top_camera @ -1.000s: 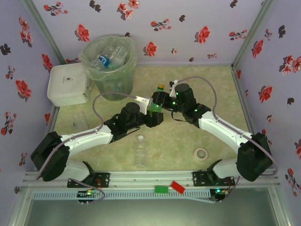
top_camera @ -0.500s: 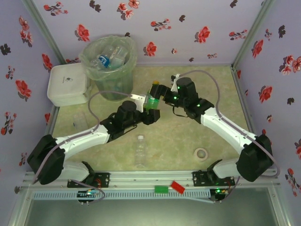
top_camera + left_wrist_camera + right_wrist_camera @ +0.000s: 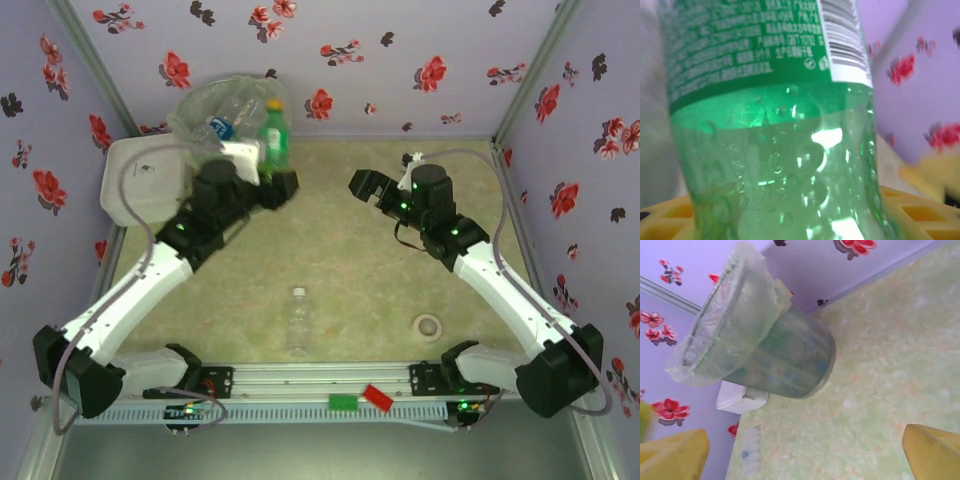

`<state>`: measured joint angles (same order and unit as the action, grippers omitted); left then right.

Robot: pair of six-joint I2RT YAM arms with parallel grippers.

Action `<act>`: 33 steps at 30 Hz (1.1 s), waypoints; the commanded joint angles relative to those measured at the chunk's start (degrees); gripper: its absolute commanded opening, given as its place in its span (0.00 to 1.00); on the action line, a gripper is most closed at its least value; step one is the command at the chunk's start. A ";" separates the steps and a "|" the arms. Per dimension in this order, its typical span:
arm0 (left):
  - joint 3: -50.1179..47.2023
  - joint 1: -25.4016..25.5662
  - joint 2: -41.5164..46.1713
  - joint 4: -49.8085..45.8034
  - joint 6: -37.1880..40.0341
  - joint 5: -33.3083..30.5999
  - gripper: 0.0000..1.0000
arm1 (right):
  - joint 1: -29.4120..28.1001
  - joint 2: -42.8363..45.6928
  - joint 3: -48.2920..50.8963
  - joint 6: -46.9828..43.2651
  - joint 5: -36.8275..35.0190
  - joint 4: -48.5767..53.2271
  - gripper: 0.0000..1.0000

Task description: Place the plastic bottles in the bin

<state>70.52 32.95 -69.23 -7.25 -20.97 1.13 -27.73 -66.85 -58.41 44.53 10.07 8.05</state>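
The left gripper [image 3: 270, 183] is clasping the green bottle [image 3: 273, 140] by its base at the near-right rim of the bin [image 3: 185, 122] — bottle standing upright, cap up. The right gripper [image 3: 362, 184] is hanging spread wide over bare floor [image 3: 400, 290] — a clear bottle [image 3: 297, 322] is lying near centre, cap pointing far.

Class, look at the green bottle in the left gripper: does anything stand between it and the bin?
Nothing visible does. The left gripper holds the green bottle upright beside the bin, at its rim, and the bag-lined opening is uncovered.
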 commanded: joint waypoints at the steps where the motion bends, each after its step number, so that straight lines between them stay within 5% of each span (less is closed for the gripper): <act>1: 11.52 -6.15 -3.19 -9.45 7.73 0.23 0.46 | 0.22 1.76 3.46 -0.59 -2.26 -0.47 1.00; 14: 42.21 -23.31 -27.02 -29.62 10.79 7.18 0.45 | 0.21 8.50 10.49 -1.98 -5.91 3.22 1.00; 33: 63.11 -24.44 -44.72 -49.65 8.22 10.39 0.54 | 0.17 11.02 11.08 -3.05 -5.97 6.20 1.00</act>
<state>130.30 8.36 -112.12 -51.55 -12.12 10.20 -27.73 -57.67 -47.97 42.37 5.69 14.09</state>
